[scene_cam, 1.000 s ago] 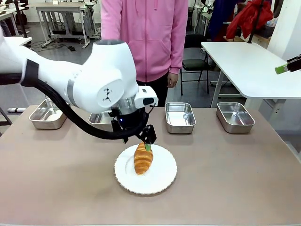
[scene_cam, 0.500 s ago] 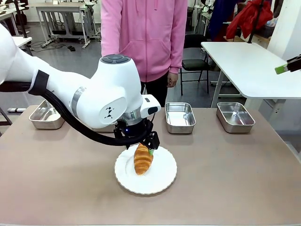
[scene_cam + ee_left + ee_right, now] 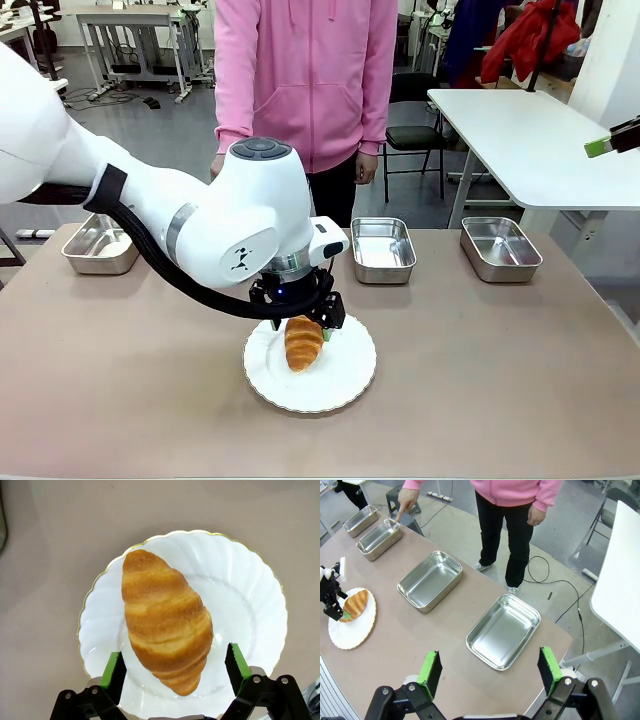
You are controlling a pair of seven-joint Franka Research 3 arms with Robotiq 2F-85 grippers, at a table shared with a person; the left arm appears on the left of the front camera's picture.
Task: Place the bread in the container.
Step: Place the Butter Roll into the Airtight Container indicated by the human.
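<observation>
The bread (image 3: 302, 350) is a golden-brown ridged croissant lying on a round white plate (image 3: 345, 385) at mid-table. My left gripper (image 3: 308, 325) hangs low over its far end. In the left wrist view my left gripper (image 3: 174, 652) is open, and its green pads (image 3: 112, 667) stand either side of the bread (image 3: 165, 615), apart from it. A person's finger (image 3: 400, 511) points into one steel container (image 3: 379, 537). My right gripper (image 3: 488, 667) is open with nothing in it, high above the table's right end.
Other steel pans sit along the far edge (image 3: 98, 247) (image 3: 382, 250) (image 3: 500, 248). The white arm hides the part of the row between the first two. The person in pink (image 3: 305, 80) stands at the far side. The near half of the table is bare.
My left arm has come down and forward, and its open fingers have dropped from above the bread to either side of it. The bread and plate have not moved.
</observation>
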